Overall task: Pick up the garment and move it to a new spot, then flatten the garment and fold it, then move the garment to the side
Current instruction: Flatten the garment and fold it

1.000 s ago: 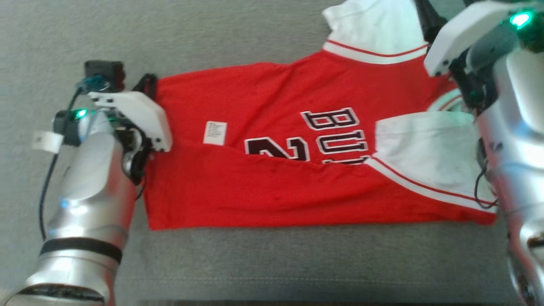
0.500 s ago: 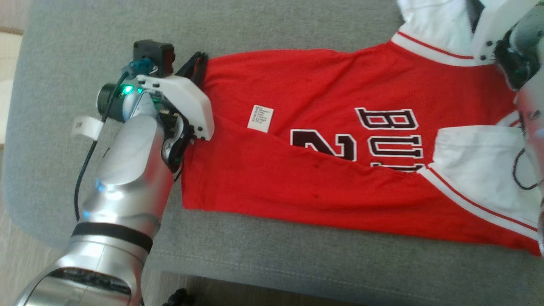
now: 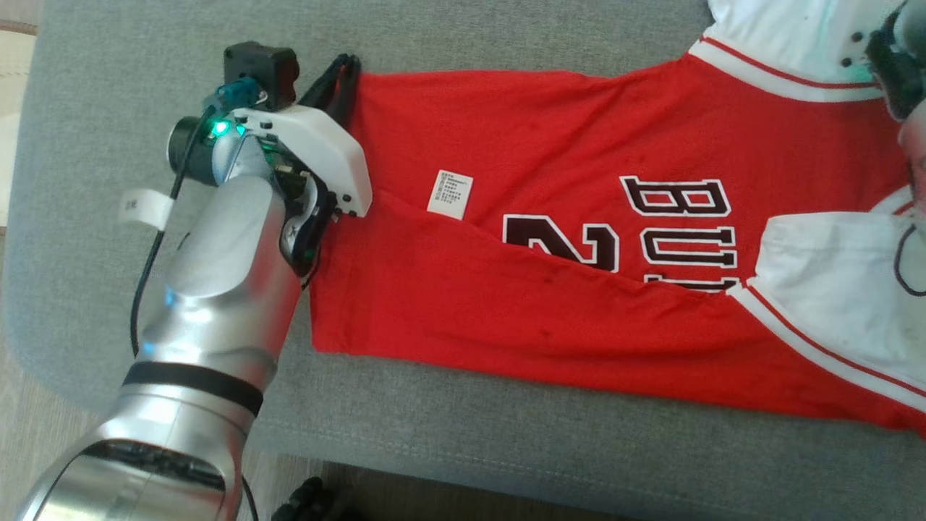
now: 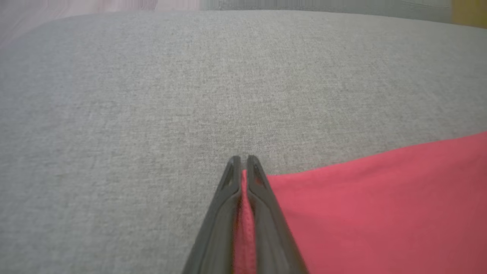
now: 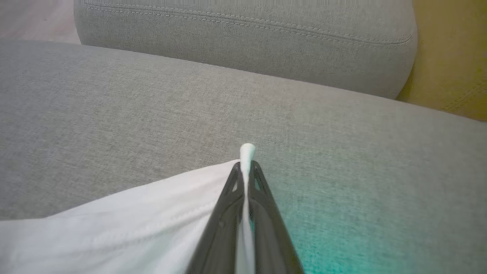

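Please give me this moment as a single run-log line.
red jersey: near edge folded over, on grey sofa cushion | left gripper: jaws shut on hem corner | right gripper: jaws shut on white sleeve

A grey fabric sofa seat [image 3: 506, 449] with a stitched back cushion [image 5: 243, 49] stands on pale wood floor [image 3: 29, 463]

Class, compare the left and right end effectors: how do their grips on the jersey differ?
The left end effector pinches red cloth; the right end effector pinches white cloth. White pokes past the right's tips; red stops short of the left's. Both are shut on the jersey.
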